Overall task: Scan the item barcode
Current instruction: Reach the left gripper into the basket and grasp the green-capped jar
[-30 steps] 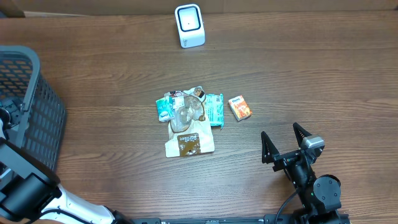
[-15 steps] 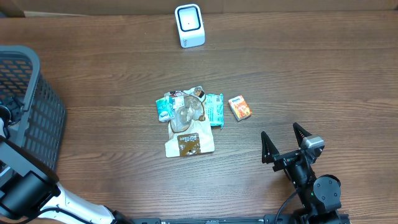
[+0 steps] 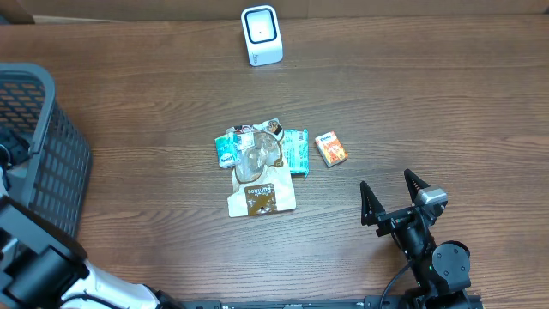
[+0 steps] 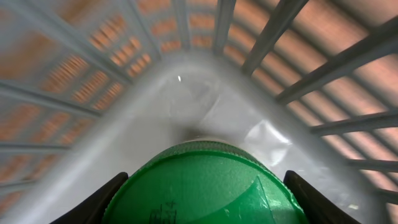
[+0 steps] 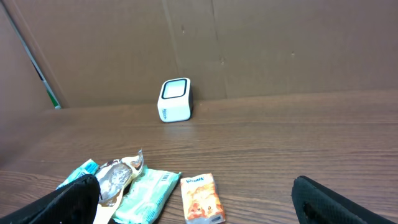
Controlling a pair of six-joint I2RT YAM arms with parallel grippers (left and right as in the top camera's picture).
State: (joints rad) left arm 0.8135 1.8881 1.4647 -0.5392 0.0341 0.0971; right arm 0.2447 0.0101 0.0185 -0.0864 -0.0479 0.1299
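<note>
Your left claw (image 4: 205, 202) gripped a green round item (image 4: 205, 171) inside the basket (image 3: 53, 154); your right claw (image 3: 396, 197) stood released.

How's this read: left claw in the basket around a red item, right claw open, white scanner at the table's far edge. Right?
One slip: the item in the left claw is green, not red; the left wrist view shows it. The rest stands: left claw in the basket, right claw open, white scanner at the table's far edge.

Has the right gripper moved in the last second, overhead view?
No. The right gripper sits at the same spot relative to the small orange cardboard box, jaws wide open.
</note>
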